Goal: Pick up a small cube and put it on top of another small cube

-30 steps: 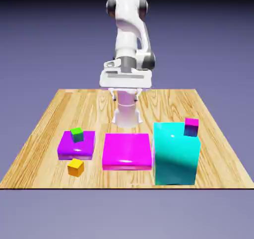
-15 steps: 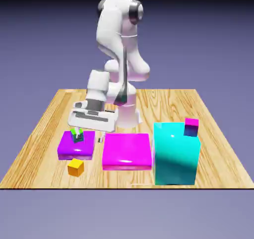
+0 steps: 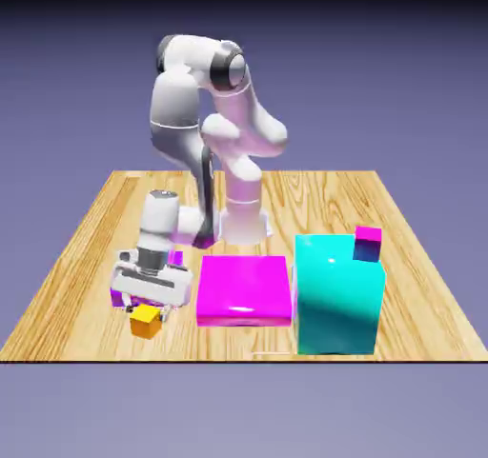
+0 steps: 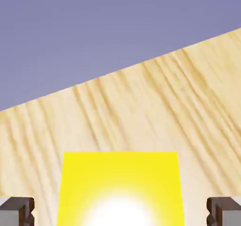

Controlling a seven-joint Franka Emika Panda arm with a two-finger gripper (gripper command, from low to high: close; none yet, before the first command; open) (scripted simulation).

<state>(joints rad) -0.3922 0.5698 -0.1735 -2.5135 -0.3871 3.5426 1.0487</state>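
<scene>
The small orange-yellow cube (image 3: pixel 145 323) sits on the wooden table near its front edge, at the exterior view's left. My gripper (image 3: pixel 145 310) has come down over it, and the cube's top shows below the white hand. In the hand view the cube (image 4: pixel 120 187) fills the space between the two grey fingertips (image 4: pixel 17 211). A strip of wood shows on each side of it, so the jaws straddle the cube without touching it. A small magenta-and-blue cube (image 3: pixel 367 244) rests on top of the tall cyan block (image 3: pixel 338 304).
A low purple block (image 3: pixel 116 295) lies just behind the hand, mostly covered by it. A flat magenta block (image 3: pixel 244 289) lies at the middle, close to the hand, on its right in the exterior view. The table's front edge (image 3: pixel 238 359) runs just past the cube.
The arm swung from above the table's back middle down to the exterior view's left. The hand passed over the purple block and now sits low over the orange-yellow cube, its jaws narrower.
</scene>
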